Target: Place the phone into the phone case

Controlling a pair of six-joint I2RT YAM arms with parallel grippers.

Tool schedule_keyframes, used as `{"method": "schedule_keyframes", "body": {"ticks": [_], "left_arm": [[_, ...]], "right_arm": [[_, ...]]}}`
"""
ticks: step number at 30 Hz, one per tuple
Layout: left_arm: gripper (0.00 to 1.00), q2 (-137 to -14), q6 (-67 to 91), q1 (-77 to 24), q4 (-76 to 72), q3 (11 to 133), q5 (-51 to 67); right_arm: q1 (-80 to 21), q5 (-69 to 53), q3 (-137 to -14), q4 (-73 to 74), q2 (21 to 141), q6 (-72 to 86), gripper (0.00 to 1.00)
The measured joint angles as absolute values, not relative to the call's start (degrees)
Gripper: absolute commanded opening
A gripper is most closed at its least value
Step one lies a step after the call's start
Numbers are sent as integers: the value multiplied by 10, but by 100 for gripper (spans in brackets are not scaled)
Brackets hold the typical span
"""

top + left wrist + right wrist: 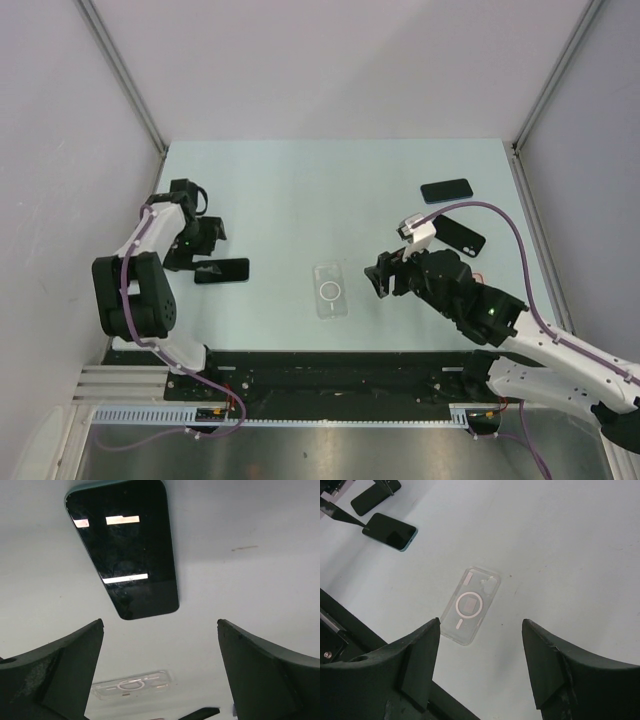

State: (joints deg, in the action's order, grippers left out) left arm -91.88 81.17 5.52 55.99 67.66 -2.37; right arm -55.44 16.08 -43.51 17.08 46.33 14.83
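Phone (221, 271), teal-edged and screen-up, lies flat on the table (300, 180) just beside the left end effector (203, 238), whose fingers stand wide and empty, apparently lined up for a pickup. The clear phone case (330, 291) rests near the table's front edge, apart from the phone. The right end effector (384, 274) hovers wide and empty beside it, likely to steady it. Bare table separates phone and case, and two dark phone-sized slabs (446, 190) sit well clear, far right.
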Motion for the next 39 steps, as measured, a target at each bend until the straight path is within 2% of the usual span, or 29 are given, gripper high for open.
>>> {"method": "schedule_keyframes", "body": {"ticks": [30, 33, 39], "left_arm": [[99, -993, 814, 95, 486, 605, -58], [97, -997, 812, 95, 486, 605, -57], [81, -997, 810, 95, 486, 605, -57]], "right_arm": [[-554, 188, -430, 173, 443, 133, 71], [-554, 188, -430, 173, 441, 133, 71], [-554, 189, -430, 173, 442, 134, 70]]}}
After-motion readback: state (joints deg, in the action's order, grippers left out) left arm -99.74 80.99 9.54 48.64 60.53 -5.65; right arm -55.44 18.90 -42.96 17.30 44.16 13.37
